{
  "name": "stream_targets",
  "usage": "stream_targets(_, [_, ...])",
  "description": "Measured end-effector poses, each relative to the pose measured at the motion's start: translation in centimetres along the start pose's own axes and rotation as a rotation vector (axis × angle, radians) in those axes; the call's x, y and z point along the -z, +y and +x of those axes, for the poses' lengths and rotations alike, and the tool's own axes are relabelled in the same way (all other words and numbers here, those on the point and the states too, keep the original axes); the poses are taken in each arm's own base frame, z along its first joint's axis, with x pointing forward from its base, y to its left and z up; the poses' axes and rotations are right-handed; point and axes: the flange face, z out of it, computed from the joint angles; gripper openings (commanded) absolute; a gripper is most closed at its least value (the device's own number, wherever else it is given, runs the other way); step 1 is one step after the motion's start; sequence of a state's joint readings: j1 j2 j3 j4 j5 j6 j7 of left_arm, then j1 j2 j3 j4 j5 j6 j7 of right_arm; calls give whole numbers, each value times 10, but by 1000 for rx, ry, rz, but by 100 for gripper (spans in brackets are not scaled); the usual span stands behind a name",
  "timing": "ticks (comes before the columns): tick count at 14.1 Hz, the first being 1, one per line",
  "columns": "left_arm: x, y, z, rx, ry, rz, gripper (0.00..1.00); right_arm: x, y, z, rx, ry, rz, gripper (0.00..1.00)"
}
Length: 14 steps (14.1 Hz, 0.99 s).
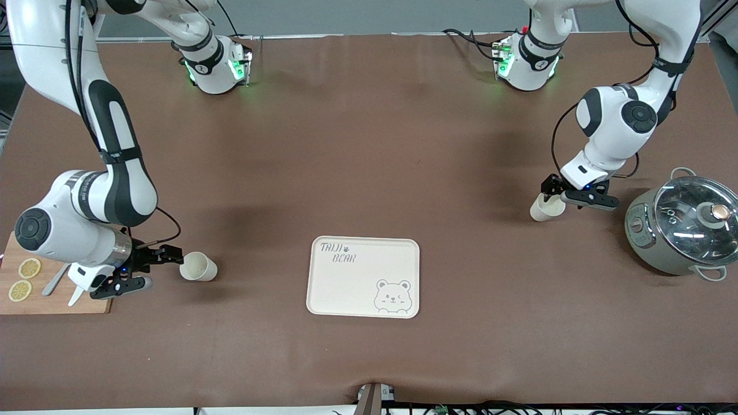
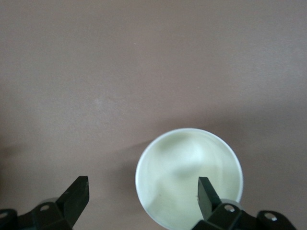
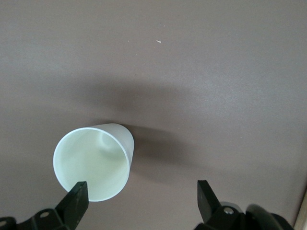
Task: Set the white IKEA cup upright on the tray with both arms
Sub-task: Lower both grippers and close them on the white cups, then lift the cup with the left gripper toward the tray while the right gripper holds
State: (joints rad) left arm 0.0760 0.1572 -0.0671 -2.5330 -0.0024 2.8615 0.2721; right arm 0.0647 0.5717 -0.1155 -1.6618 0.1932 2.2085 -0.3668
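Note:
Two white cups stand upright on the brown table. One cup [image 1: 198,267] is near the right arm's end, its mouth facing up. That gripper is open and empty; in the right wrist view [image 3: 142,201] one finger [image 3: 76,203] sits by the cup's rim [image 3: 92,163]. The other cup [image 1: 546,208] is at the left arm's end, under my left gripper [image 1: 562,196]. That gripper is open [image 2: 142,196], with one finger [image 2: 207,195] over the cup's mouth [image 2: 184,177]. The bear tray [image 1: 357,288] lies between the cups, nearer the camera.
A wooden cutting board [image 1: 57,305] with lemon slices [image 1: 29,268] and a utensil [image 1: 56,280] lies under the right arm's wrist. A grey pot with a glass lid [image 1: 683,225] stands at the left arm's end, beside the left gripper.

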Motion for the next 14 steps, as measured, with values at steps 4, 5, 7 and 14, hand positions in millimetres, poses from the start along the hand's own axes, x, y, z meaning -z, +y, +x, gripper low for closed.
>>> stream_targets(4, [-7,-6,6,-2,-3,-1,0,-10,0,1,1,-2,-1,100])
stream_targets(5, [-7,-9,6,4,-3,0,0,-11,0,1,1,-4,-1,100])
stream_targets(7, [-7,-17,5,18,0,3,0,-16,0,1,1,-8,0,100])
stream_targets(14, [-2,-13,9,10,13,3,0,-23,-3,6,7,18,-10,100])
